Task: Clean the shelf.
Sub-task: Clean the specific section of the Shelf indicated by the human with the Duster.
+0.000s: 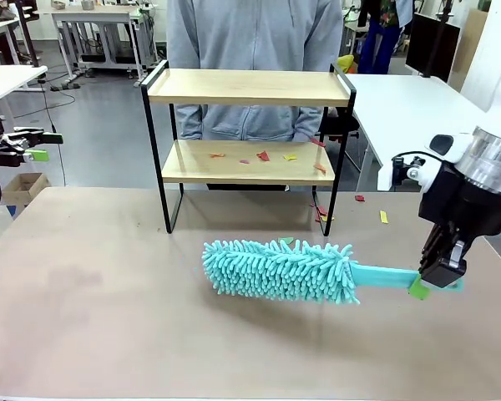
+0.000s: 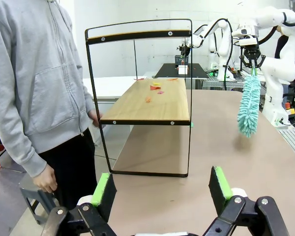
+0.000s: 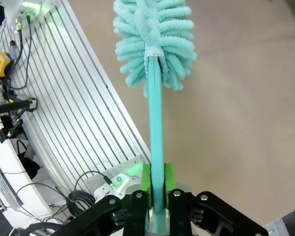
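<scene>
Fluffy teal duster hangs low over the brown table in front of the shelf, its handle pinched by the right gripper, off to the shelf's right. Coloured scraps dot the shelf's lower board, and a person stands behind it. The left gripper sits far left of the shelf.

From the left wrist, the green pads are spread wide with nothing between them, facing the shelf end-on.

From the right wrist, the jaws are pressed tight on the duster's handle.

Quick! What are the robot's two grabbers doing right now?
Left gripper: open, holding nothing.
Right gripper: closed on the turquoise duster's handle.
</scene>
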Controlling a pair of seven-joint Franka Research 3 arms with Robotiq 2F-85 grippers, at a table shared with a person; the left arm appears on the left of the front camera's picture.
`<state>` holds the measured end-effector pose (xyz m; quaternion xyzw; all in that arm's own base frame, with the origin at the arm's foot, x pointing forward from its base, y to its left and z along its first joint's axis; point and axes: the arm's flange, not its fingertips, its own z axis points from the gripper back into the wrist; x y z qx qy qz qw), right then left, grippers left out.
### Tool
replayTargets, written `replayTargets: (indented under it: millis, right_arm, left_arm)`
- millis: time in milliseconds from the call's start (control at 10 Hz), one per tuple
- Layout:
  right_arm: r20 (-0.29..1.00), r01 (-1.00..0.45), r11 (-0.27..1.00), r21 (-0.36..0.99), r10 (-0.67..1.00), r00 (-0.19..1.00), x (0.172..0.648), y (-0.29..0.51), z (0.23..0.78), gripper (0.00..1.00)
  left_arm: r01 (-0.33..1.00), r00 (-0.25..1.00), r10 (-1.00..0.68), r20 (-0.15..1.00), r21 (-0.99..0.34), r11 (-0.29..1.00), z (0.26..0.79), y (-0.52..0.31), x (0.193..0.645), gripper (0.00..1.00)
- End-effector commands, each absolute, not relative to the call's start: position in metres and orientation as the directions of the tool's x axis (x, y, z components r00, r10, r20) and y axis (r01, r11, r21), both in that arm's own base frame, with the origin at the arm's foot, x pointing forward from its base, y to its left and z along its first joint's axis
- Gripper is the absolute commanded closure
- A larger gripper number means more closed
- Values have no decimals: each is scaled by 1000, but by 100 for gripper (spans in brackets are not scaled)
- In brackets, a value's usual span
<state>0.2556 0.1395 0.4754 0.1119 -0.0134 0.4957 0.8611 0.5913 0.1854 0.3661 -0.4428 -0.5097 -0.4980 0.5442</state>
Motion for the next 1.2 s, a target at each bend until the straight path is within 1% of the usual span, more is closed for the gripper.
replayTargets:
  millis: [0, 1100]
  right_arm:
    - [131, -853, 493, 171, 847, 516, 255, 141, 476, 87]
    - [131, -853, 493, 171, 847, 516, 255, 141, 476, 87]
  left_arm:
    - [993, -20, -90, 996, 30, 110, 368, 185, 591, 0]
    - [993, -20, -90, 996, 30, 110, 368, 185, 591, 0]
